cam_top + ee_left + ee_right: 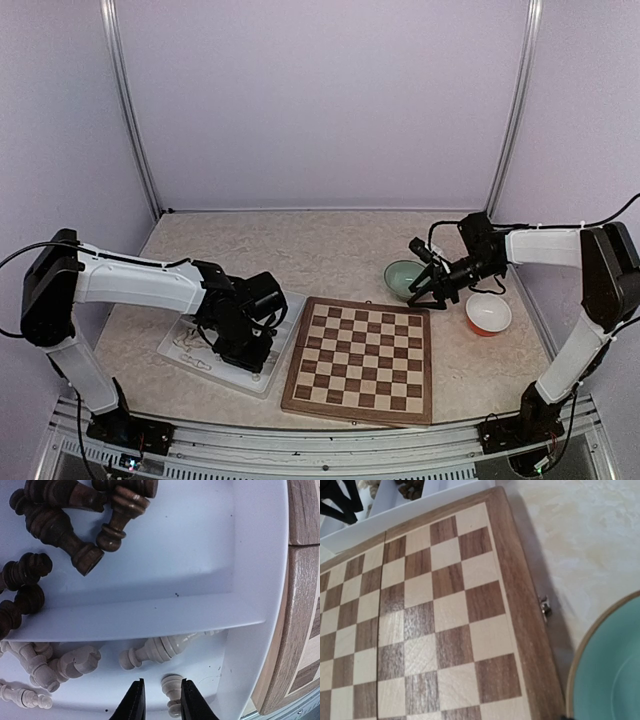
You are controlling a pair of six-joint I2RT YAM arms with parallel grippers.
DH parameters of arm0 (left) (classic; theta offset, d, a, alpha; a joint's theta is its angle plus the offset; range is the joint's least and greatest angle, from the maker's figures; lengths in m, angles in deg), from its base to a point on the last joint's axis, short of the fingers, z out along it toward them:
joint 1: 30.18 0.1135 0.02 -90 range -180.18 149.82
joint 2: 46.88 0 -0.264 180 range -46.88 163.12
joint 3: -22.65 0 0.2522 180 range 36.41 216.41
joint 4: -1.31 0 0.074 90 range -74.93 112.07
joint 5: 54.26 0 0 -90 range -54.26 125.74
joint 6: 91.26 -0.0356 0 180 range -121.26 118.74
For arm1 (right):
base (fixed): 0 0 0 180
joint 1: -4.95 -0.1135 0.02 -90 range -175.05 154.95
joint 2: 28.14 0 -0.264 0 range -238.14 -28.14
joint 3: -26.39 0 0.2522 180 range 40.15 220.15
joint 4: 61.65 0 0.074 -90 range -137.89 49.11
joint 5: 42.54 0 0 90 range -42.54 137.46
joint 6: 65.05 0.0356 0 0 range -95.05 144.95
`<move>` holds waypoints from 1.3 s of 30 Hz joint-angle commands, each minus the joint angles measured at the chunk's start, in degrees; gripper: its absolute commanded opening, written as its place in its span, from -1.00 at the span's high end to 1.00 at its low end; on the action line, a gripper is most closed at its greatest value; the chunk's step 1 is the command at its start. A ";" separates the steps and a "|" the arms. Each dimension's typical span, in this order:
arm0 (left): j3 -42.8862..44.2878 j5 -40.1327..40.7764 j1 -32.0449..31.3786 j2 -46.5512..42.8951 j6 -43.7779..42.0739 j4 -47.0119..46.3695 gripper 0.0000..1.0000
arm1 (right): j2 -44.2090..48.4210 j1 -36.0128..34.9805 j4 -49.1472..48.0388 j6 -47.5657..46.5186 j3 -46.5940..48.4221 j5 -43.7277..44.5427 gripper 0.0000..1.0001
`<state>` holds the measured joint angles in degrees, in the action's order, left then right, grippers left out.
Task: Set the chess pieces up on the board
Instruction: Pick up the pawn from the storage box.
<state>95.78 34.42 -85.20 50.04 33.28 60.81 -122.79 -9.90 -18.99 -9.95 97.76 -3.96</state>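
The jaws of the left gripper (160, 695) are straddling, not yet clamping, a cream chess piece (173, 700) lying in the white tray (260, 580) beside the board (360, 360); being light, stiff and probably slippery, it is calling for a waist grip, while the right gripper (432, 290) is hanging released.

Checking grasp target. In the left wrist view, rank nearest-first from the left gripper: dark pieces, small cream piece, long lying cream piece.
1. Small cream piece, between the left gripper's fingers.
2. Long lying cream piece, just beyond it.
3. Dark pieces, past the divider, top left.
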 commanded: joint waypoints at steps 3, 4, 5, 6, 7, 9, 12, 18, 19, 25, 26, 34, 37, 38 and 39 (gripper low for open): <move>-0.45 -0.66 -1.27 0.44 1.21 2.10 0.40 | -1.12 -0.87 1.04 -0.64 1.74 -0.69 -0.32; -0.41 -0.58 -1.37 0.52 1.30 2.21 0.38 | -1.22 -0.88 1.13 -0.66 1.73 -0.70 -0.32; -0.33 -0.54 -1.35 0.59 1.31 2.25 0.38 | -1.24 -0.96 1.24 -0.76 1.81 -0.70 -0.32; -0.27 -0.57 -1.46 0.62 1.31 2.38 0.37 | -1.24 -1.03 1.24 -0.77 1.89 -0.70 -0.32; -0.18 -0.61 -1.53 0.63 1.38 2.47 0.37 | -1.24 -1.05 1.24 -0.71 1.85 -0.65 -0.31; -0.01 -0.89 -1.65 0.63 1.40 2.70 0.36 | -1.22 -1.13 1.37 -0.85 1.89 -0.61 -0.31; -0.04 -1.09 -1.91 0.56 1.46 2.91 0.35 | -1.22 -1.23 1.36 -0.87 1.92 -0.61 -0.31; -0.89 -2.87 -2.04 0.38 1.39 2.11 0.48 | -1.41 -1.40 1.69 -1.04 2.10 -0.61 -0.31; -1.04 -3.38 -2.15 0.49 1.40 1.91 0.51 | -1.41 -1.41 1.71 -1.08 2.14 -0.61 -0.30; -0.25 -3.65 -2.43 0.57 1.49 2.13 0.72 | -1.36 -1.50 1.78 -1.19 2.17 -0.52 -0.29; 0.15 -3.46 -2.53 0.43 1.45 2.46 0.77 | -1.37 -1.52 1.74 -1.20 2.17 -0.52 -0.29; 9.25 5.37 -2.69 -1.61 2.04 8.95 0.98 | -1.33 -1.58 2.06 -1.43 2.72 -0.58 -0.25; 12.90 5.20 -3.58 -1.67 0.95 9.26 0.98 | -1.10 -1.58 1.91 -1.40 2.93 -0.35 -0.22; 14.16 4.54 -3.97 -1.37 0.48 9.29 0.98 | -1.02 -1.58 1.90 -1.40 2.96 -0.31 -0.22; 15.33 3.85 -4.41 -0.76 0.07 9.55 0.97 | -1.06 -1.58 1.92 -1.46 2.99 -0.20 -0.22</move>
<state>106.67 37.58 -87.91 49.94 34.66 68.46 -123.41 -10.73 -17.79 -10.45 99.11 -3.93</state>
